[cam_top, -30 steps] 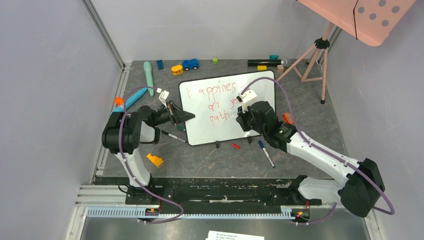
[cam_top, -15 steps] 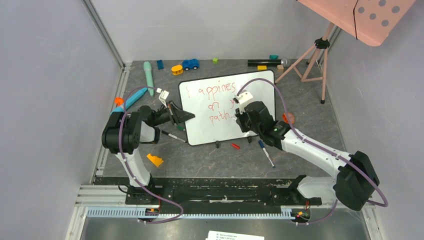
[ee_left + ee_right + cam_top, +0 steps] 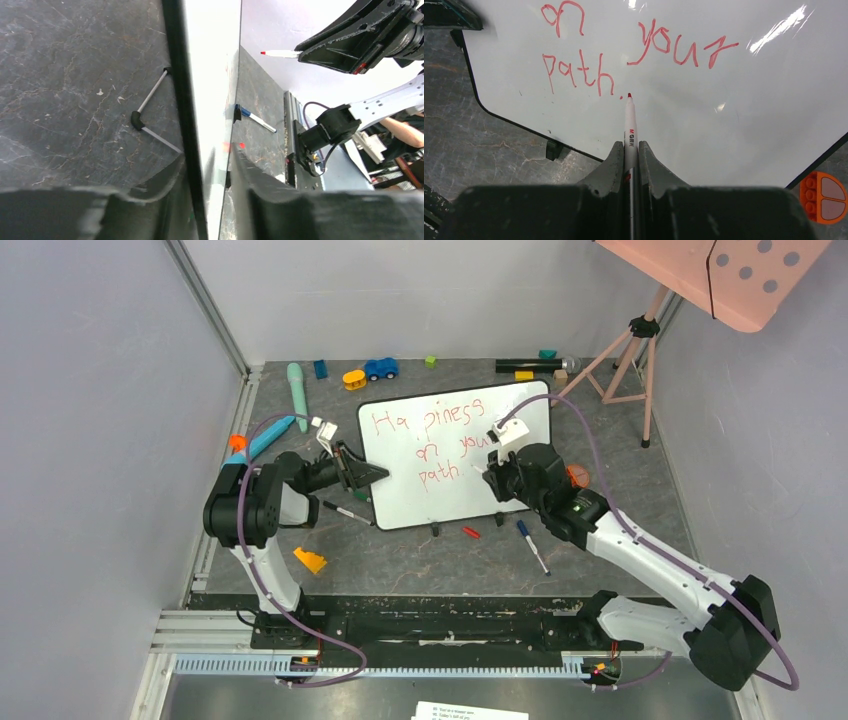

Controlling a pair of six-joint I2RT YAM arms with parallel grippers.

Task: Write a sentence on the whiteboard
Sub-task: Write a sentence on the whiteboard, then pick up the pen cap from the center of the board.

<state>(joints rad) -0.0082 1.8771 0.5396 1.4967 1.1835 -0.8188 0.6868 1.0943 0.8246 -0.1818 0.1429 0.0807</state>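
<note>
Nearest the arms' bases, a blue-capped pen [image 3: 530, 544] lies loose on the dark table [image 3: 420, 565], just in front of the board.

The right gripper [image 3: 628, 146] is clenched on a red marker [image 3: 629, 120], which runs straight out between its fingers. The tip sits by the full stop after "path", and from the left wrist view it looks lifted off the surface rather than pressing on it.

The left gripper [image 3: 374, 475] straddles the whiteboard [image 3: 470, 498] at its left rim, one finger on each side of the thin black edge. It is not pinching the rim, merely bracketing it.

The board lies mid-table on its small feet, between the two arms. The sentence [image 3: 437, 451] reads "Happiness on your path." in three red lines, though glare eats part of the top word, so the writing looks finished.

As an object the board seems stiff, flat and light, with a slick face that offers no purchase. I judge the rim is the only sensible place to hold it, well clear of ink that would smear. It would likely skate on its feet under marker pressure unless it is steadied.

Beyond it, a blue toy car [image 3: 381, 368] sits by the back wall.
</note>
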